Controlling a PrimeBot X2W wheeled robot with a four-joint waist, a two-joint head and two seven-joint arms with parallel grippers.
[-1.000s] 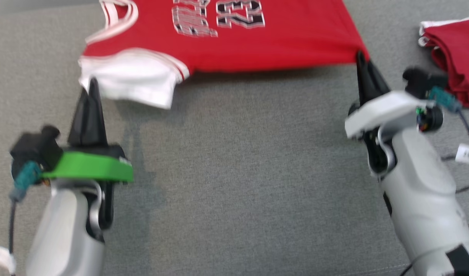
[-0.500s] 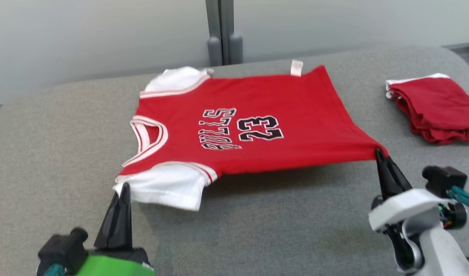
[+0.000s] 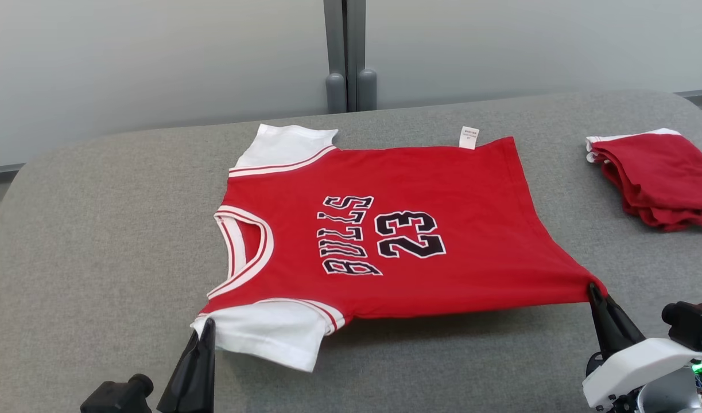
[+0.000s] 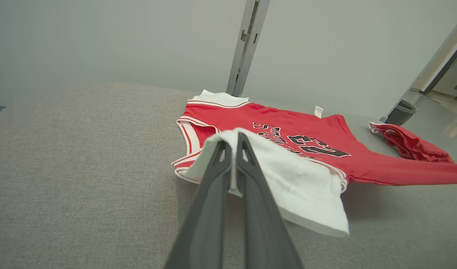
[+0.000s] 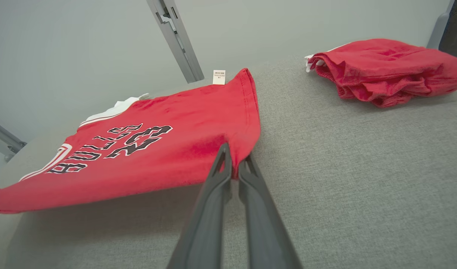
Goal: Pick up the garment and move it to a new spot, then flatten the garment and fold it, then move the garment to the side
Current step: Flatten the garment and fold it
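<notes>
- A red basketball jersey [image 3: 385,229] with white sleeves and white-and-red trim at the neck lies spread on a grey padded surface [image 3: 98,241], about mid-surface in the head view.
- The chest print reads "BULLS" [image 3: 348,235] and beside it "23" [image 3: 411,234], in black characters outlined in white.
- A small white label [image 3: 468,137] sticks out at the far corner of the hem; its print is too small to read.
- The jersey's long axis runs across the robot: neck opening toward its left, hem toward its right, so the lettering lies sideways to the head camera.
- The left gripper [image 3: 206,330] has its two dark fingers pressed together, pinching the edge of the near white sleeve [image 3: 270,338].
- The right gripper [image 3: 593,289] has its fingers closed on the near hem corner.
- The near edge of the jersey hangs raised between the two grips, with shadow under it; the far edge rests on the surface.
- Count: one jersey, two grippers, one label, and one folded pile of red cloth [image 3: 660,178] with white trim, well apart at the right; how many pieces it holds cannot be told.
</notes>
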